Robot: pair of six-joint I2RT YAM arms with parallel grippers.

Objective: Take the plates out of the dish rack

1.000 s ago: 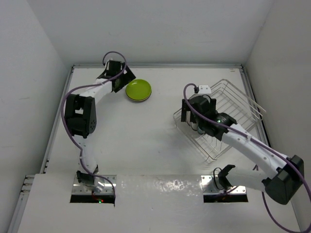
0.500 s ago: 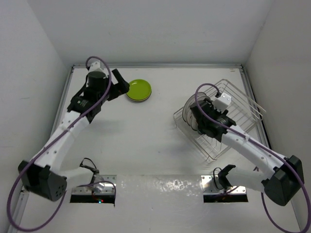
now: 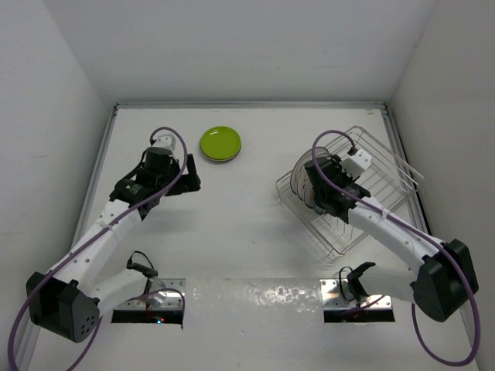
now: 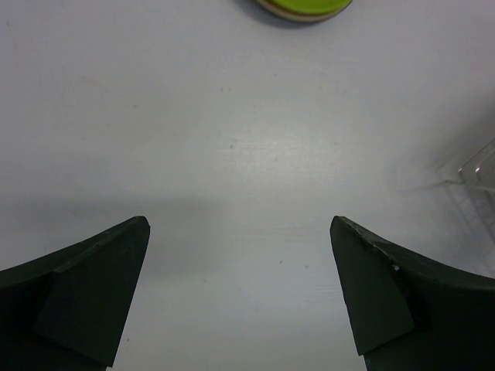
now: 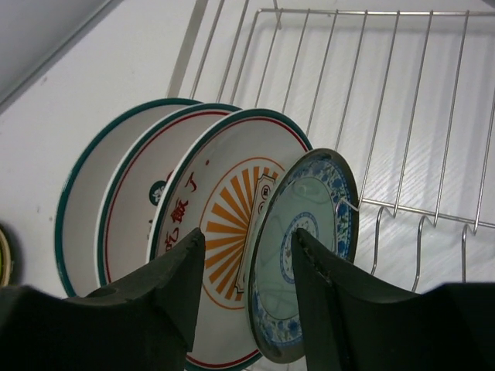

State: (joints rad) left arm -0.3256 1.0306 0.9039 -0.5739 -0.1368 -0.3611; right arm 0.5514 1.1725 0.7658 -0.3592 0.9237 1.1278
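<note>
The dish rack (image 3: pixel 379 166) stands at the right, with several plates upright at its left end. In the right wrist view a small teal-patterned plate (image 5: pixel 317 209) stands in front of a white plate with an orange sunburst (image 5: pixel 224 209); two more white plates (image 5: pixel 116 209) stand behind. My right gripper (image 5: pixel 247 236) straddles the small plate's rim, jaws partly drawn in. A gap still shows between the left finger (image 5: pixel 174 286) and the rim. A lime-green plate (image 3: pixel 220 143) lies on the table at the back. My left gripper (image 3: pixel 189 182) hovers open and empty, short of it.
The rack's wire wall (image 5: pixel 371 116) rises behind the plates. In the left wrist view the green plate's edge (image 4: pixel 305 6) shows at the top and a corner of the rack (image 4: pixel 479 174) at the right. White walls enclose the table.
My left arm has drawn back from the green plate toward the near side. My right gripper has shifted onto the plate row and its jaws have narrowed around the small patterned plate.
</note>
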